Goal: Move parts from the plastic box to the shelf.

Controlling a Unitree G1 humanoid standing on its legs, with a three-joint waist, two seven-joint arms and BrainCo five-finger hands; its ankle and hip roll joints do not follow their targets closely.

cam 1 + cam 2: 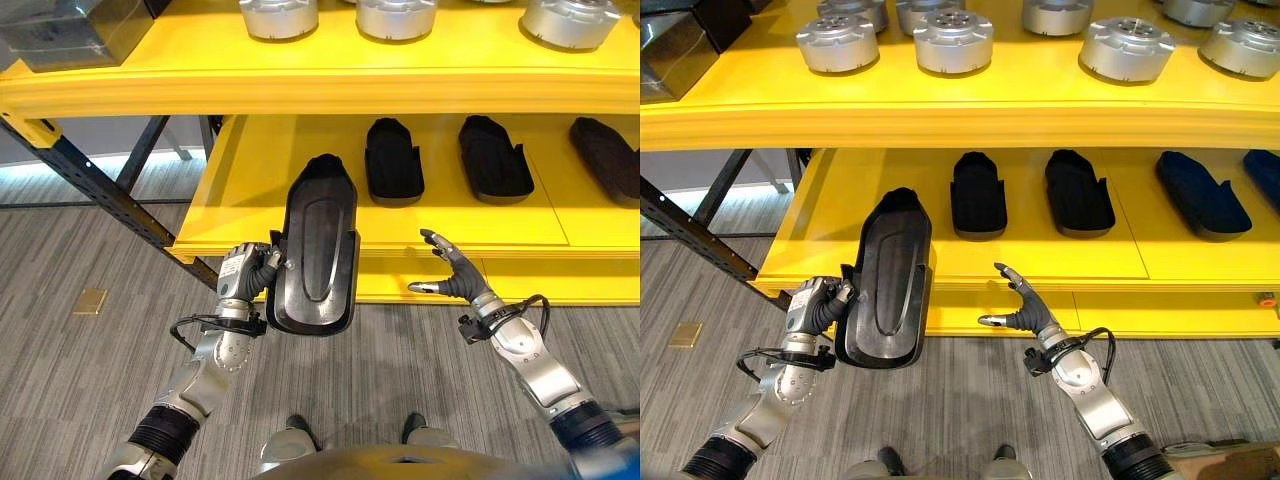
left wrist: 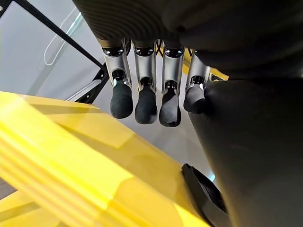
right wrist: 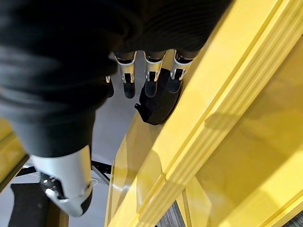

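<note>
Black moulded part (image 1: 315, 245): long, tray-like, with a raised oval rib; centre-left of the eye views, held upright in front of the lower shelf's (image 1: 400, 215) front edge, its rounded top overlapping the shelf's left portion.

Left hand (image 1: 250, 272): lower left, fingers curled round the part's left rim, clamping it.

Right hand (image 1: 455, 272): centre-right, just in front of the lower shelf's front edge, fingers spread and relaxed, thumb apart, holding nothing.

Lower shelf, yellow: at least four more black parts (image 1: 394, 160) lying in a row to the right of the held one.

Upper shelf (image 1: 970, 95), yellow: silver round parts (image 1: 952, 40) in a row; dark box (image 1: 670, 50) at upper left.
</note>
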